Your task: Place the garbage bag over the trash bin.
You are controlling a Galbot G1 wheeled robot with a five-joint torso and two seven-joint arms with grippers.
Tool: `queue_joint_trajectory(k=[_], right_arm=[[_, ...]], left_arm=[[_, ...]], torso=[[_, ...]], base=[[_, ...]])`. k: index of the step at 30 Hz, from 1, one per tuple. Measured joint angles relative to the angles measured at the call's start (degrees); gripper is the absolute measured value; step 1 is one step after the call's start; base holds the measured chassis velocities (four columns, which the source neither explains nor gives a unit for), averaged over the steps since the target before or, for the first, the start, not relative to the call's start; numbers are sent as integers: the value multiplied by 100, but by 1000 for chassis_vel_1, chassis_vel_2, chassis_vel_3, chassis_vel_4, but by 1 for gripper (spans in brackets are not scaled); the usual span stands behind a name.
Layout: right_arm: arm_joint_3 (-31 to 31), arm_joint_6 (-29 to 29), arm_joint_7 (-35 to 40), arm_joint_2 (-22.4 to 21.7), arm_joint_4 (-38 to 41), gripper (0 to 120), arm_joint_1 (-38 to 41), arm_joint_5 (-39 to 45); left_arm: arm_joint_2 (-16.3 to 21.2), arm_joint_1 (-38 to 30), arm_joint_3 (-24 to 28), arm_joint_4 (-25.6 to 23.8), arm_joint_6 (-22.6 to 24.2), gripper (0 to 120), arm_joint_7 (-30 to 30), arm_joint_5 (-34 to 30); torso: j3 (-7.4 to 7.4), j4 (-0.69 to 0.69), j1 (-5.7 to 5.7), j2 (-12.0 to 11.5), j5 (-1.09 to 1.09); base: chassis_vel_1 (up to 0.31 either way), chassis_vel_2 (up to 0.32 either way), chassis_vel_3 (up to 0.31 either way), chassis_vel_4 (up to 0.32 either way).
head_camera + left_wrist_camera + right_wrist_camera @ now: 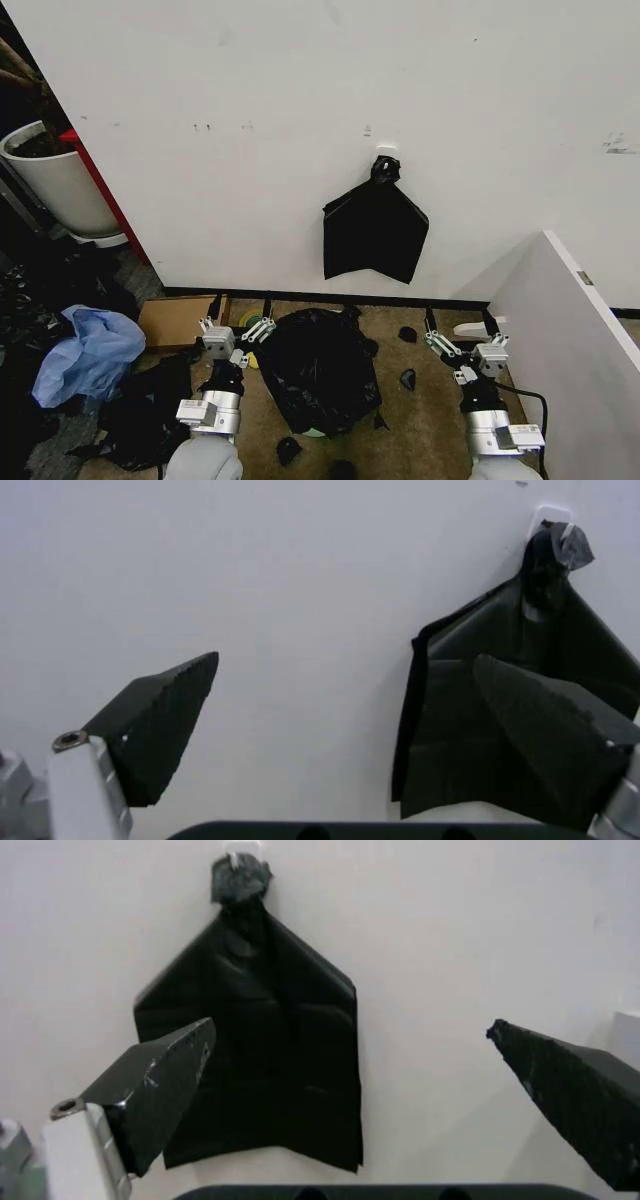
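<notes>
I am holding my left end effector (240, 318) released beside the garbage bag (318, 368) on the floor (430, 410). My right end effector (461, 327) is hovering released too.

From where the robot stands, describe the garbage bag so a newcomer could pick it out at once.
Start at the white wall, then drop to the brown floor below it. The garbage bag is the crinkled, glossy black heap between the two grippers, unlike the smooth flat black bag hanging knotted from a wall hook.
</notes>
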Motion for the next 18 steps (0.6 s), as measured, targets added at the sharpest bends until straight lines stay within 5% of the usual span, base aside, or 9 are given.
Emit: queue_joint_trajectory(k=[18], right_arm=[[-224,-101,118,-98,-29,100,153,-45]], left_arm=[[-45,111,-87,-101,4,100,19,0]], torso=[[0,0,0,0,0]], base=[[0,0,0,0]])
